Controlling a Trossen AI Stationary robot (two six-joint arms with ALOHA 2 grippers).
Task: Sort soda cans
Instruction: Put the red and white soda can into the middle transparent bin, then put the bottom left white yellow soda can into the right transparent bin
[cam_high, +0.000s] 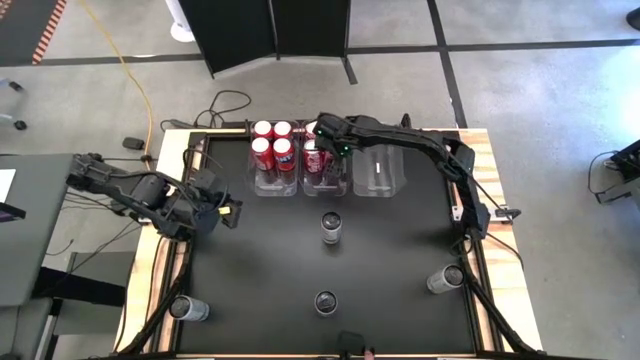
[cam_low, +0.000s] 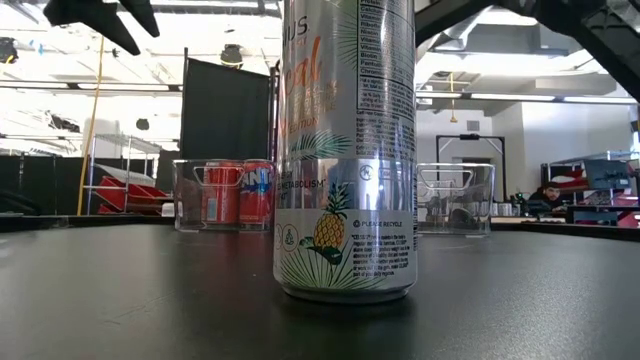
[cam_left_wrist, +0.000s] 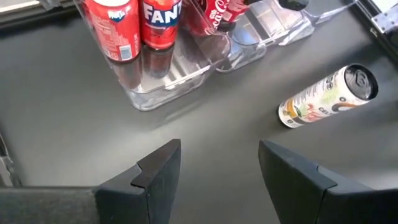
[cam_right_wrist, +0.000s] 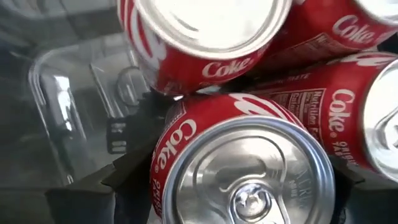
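Three clear bins stand at the table's far side. The left bin (cam_high: 273, 178) holds several red cans (cam_high: 273, 142). The middle bin (cam_high: 325, 185) holds red Coke cans (cam_right_wrist: 205, 43). My right gripper (cam_high: 322, 152) reaches down into the middle bin, opening around one more red Coke can (cam_right_wrist: 249, 168). Silver cans stand upright on the black table top: one at the middle (cam_high: 331, 228), one near the front edge (cam_high: 325, 302), and one at each front corner (cam_high: 445, 278) (cam_high: 188, 308). My left gripper (cam_left_wrist: 221, 168) hangs open with nothing in it above the table's left side (cam_high: 225, 210). My right gripper has the red Coke can between its two fingers (cam_right_wrist: 134, 174), one on each side of the can's wall just below the top rim (cam_right_wrist: 163, 155). The fingers come from above, slanting down. The can is upright among the other Coke cans; its base is hidden.
The right bin (cam_high: 380, 170) has no cans in it. The low view is filled by the front silver can (cam_low: 345, 150), with the bins behind it. Wooden rails (cam_high: 170, 260) border the black mat. Cables lie on the floor beyond the far left corner.
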